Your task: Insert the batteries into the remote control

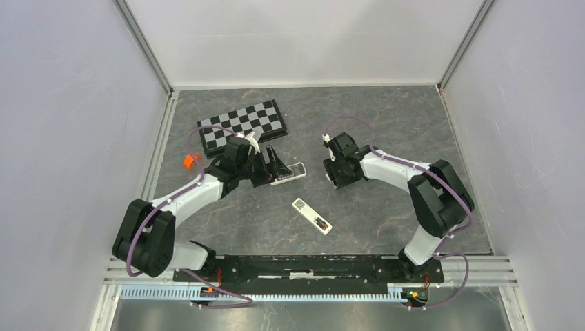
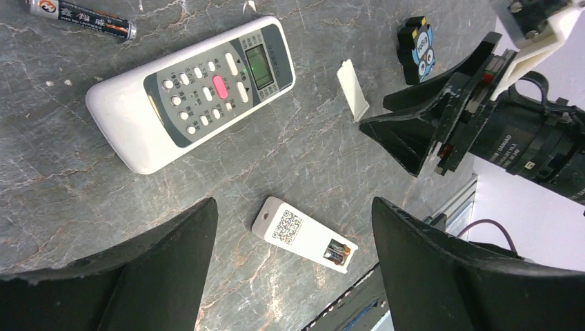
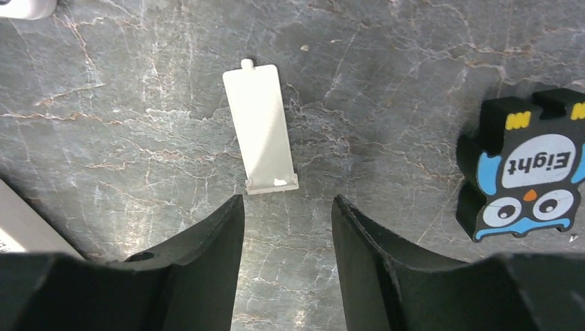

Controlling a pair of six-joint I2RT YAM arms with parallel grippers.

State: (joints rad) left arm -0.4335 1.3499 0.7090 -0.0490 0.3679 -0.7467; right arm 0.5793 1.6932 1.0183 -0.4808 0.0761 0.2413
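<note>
The remote control is a slim white bar lying back-up on the table, and dark batteries sit in the open recess at its end. Another dark battery lies loose beyond the wider remote. My left gripper hovers open above the table with nothing between its fingers; the slim remote shows below it. My right gripper is open and empty, its tips just short of a flat white battery cover lying on the table.
A wider grey-white remote with buttons and a screen lies by the left gripper. A small black-and-blue penguin gadget stands right of the cover. A folded chessboard and a small orange object lie at the back left.
</note>
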